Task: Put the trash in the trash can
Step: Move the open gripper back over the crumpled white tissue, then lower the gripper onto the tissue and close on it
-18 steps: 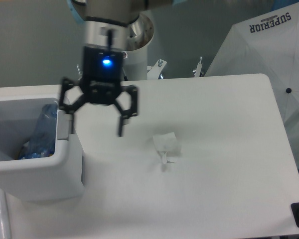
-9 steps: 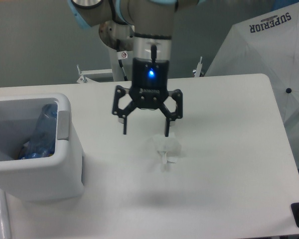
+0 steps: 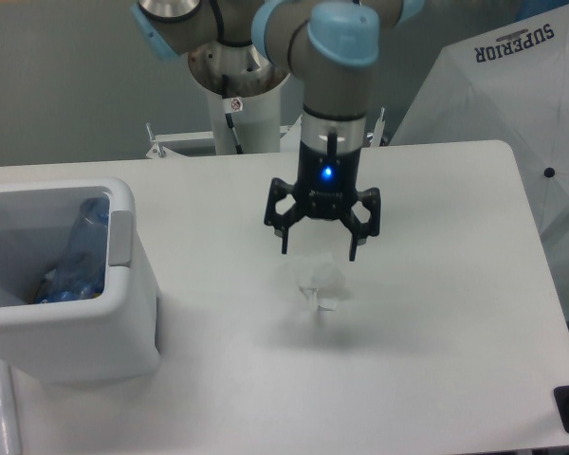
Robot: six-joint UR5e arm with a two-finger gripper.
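With the clear bluish plastic bottle (image 3: 76, 254) binned, the spread end effector (image 3: 320, 252) hovers at the crumpled white tissue wad's (image 3: 321, 282) twelve o'clock; next, descend and pinch.

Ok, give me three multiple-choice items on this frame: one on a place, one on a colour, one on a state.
1. Where is the bottle?
A. inside the trash can
B. on the table
C. in the gripper

2. What colour is the light on the gripper?
A. red
B. blue
C. green

3. How do the gripper's fingers stand?
A. shut on the tissue wad
B. shut on nothing
C. open above the tissue wad

Key: 1 A, the bluish bottle shows within the bin's walls; 2 B, a blue dot glows on its body; 3 C, the fingers are spread, the wad lying just below them.
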